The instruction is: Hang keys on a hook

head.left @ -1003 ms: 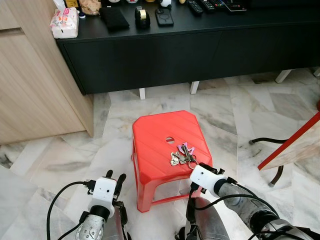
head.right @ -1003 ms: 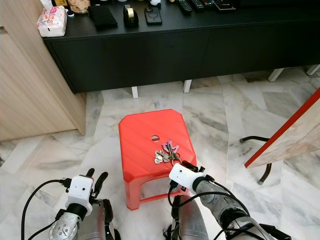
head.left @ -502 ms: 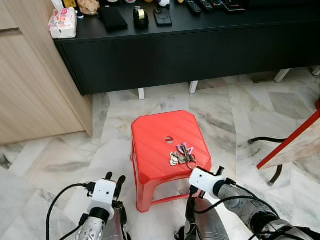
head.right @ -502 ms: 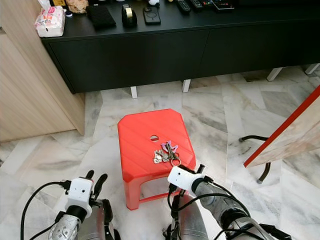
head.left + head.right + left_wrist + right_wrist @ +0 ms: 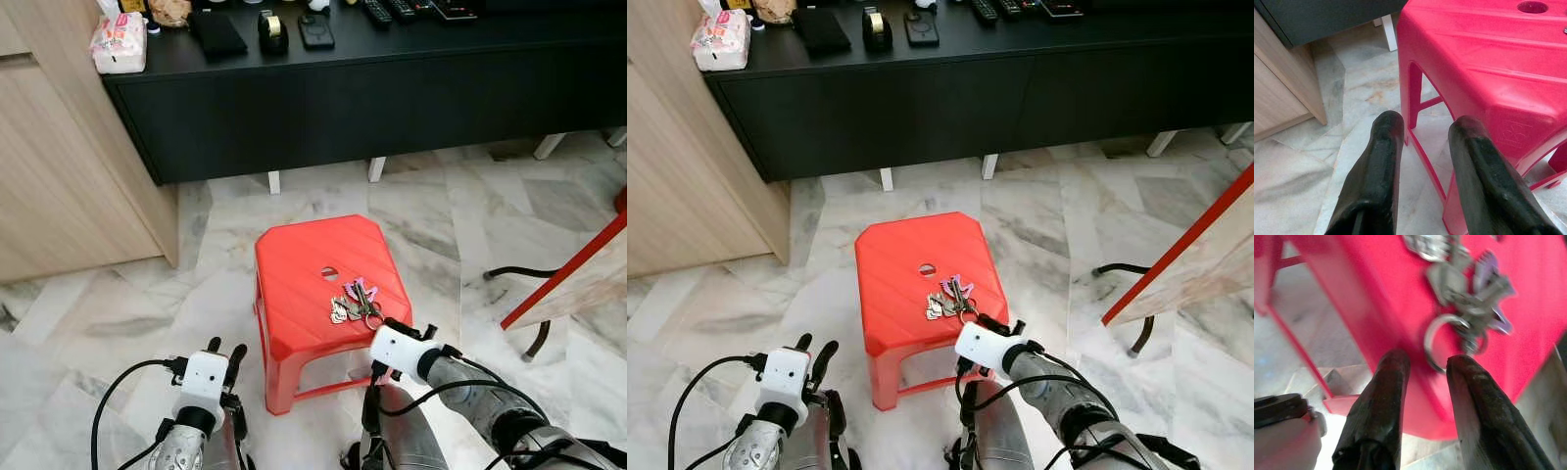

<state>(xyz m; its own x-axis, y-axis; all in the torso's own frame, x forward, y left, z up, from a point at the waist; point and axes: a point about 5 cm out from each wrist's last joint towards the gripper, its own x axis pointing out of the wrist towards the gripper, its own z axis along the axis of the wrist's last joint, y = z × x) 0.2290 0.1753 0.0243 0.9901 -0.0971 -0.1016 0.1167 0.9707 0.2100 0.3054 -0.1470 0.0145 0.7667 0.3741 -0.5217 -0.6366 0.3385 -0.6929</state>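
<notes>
Standing by the far wall is a long black cabinet on a marble floor. Nearer sits a red stool. Both arms reach low in front. The left gripper hangs beside the stool, its two fingers spread apart with nothing between them. The right gripper is at the stool's near edge, fingers also spread, tips just beside the key ring. The keys lie on the stool top, near its small round hole.
</notes>
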